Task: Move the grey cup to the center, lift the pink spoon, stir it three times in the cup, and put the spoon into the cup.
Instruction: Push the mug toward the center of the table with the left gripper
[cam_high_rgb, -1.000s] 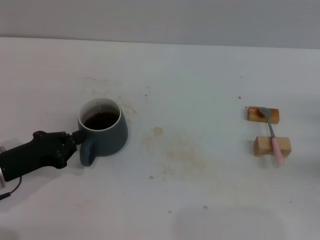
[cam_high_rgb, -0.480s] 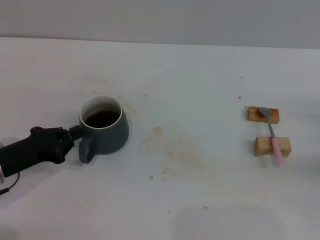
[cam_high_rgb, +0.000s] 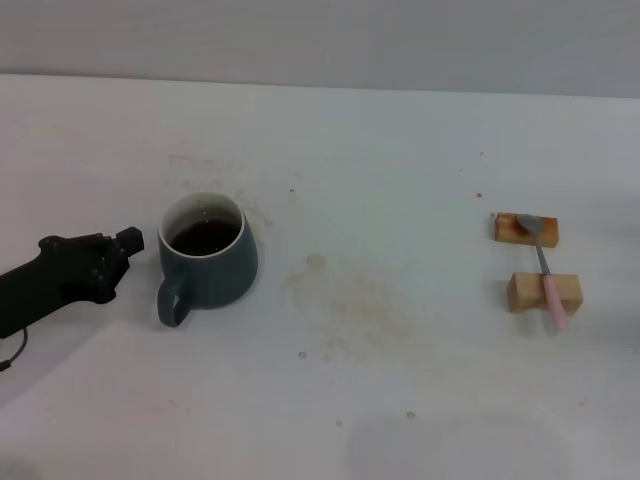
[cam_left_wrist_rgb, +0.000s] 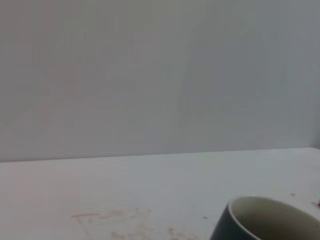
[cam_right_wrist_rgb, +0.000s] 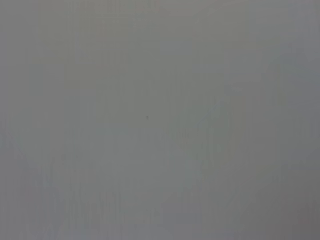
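Left gripper (cam_high_rgb: 128, 240) apart from grey cup (cam_high_rgb: 207, 264), jaws unclear; pink spoon (cam_high_rgb: 545, 273) bridges wooden blocks (cam_high_rgb: 542, 291) for easy pickup.

On the white table (cam_high_rgb: 400, 160) there is one grey cup (cam_high_rgb: 212, 270) with a single loop handle, holding dark liquid. There is one pink spoon (cam_high_rgb: 545, 272). There are two tan wooden blocks: the far block (cam_high_rgb: 510, 229) and the near block (cam_high_rgb: 525, 292). One robot gripper, the left gripper (cam_high_rgb: 128, 240), is in view.
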